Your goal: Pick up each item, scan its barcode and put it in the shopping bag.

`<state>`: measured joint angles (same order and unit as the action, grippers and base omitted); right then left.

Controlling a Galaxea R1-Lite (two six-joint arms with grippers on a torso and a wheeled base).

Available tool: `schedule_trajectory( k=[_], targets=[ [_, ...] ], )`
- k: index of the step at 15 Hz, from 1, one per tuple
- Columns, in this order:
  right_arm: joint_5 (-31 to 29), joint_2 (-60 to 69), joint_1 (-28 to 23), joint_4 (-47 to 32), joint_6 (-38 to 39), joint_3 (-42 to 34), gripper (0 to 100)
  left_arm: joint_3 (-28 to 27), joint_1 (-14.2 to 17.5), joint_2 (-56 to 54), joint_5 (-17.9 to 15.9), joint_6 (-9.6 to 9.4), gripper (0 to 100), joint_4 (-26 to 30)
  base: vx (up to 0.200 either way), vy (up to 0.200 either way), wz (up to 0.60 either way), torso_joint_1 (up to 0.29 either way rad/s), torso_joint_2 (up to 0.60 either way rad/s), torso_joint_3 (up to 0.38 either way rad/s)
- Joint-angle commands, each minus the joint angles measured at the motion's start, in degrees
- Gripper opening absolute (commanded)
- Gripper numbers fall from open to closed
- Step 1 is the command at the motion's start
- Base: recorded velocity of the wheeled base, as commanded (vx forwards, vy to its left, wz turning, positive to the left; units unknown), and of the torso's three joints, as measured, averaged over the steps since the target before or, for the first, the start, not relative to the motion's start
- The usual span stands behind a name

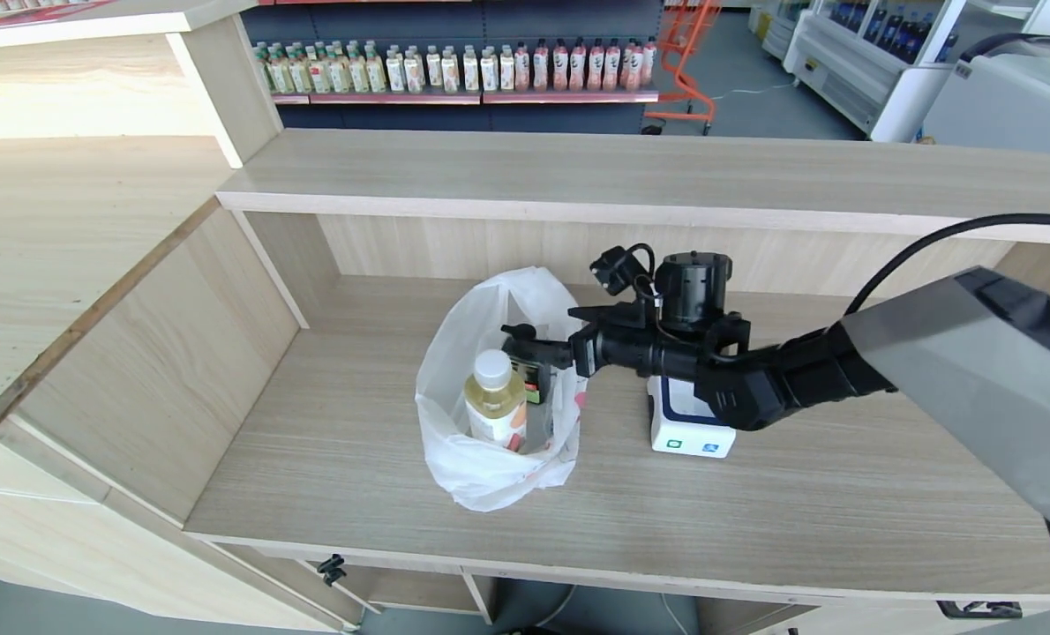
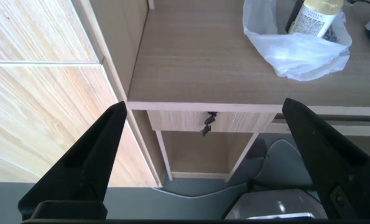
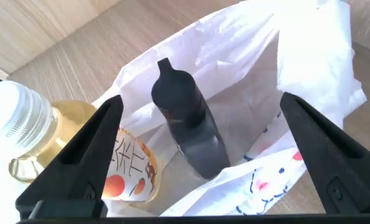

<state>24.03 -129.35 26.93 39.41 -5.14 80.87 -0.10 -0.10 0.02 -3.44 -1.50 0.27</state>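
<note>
Right gripper (image 1: 525,348) above the open mouth of the bag (image 1: 481,476), fingers wide apart, clamped on nothing. Inside the bag: a pale tea bottle (image 1: 494,401) with a white cap, roughly upright, and just beside it a dark bottle (image 3: 188,124), likewise upright, between the fingers but apart from both. White scanner (image 1: 684,428) on the counter (image 1: 754,511), near the bag's right. Left gripper (image 2: 204,107) raised before the counter's front edge, fingers apart, empty.
</note>
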Motion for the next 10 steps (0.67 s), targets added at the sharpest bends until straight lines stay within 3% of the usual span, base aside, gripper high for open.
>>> schedule_trajectory(
  k=[1, 6, 10],
  targets=[
    [0.23, 13.34, -6.10, -0.48, 5.06, -13.55, 100, 0.01, 0.01, 0.06, 0.01, 0.01, 100, 0.00, 0.000, 0.000, 0.00, 0.000, 0.00, 0.000],
    [-0.21, 42.78, -13.57, -1.00, 14.90, -40.27, 100, 0.01, 0.01, 0.06, 0.01, 0.01, 100, 0.00, 0.000, 0.000, 0.00, 0.000, 0.00, 0.000],
    [-2.85, 69.06, -29.04, -3.20, 3.12, -67.43, 100, 0.01, 0.01, 0.06, 0.01, 0.01, 100, 0.00, 0.000, 0.000, 0.00, 0.000, 0.00, 0.000]
  ],
)
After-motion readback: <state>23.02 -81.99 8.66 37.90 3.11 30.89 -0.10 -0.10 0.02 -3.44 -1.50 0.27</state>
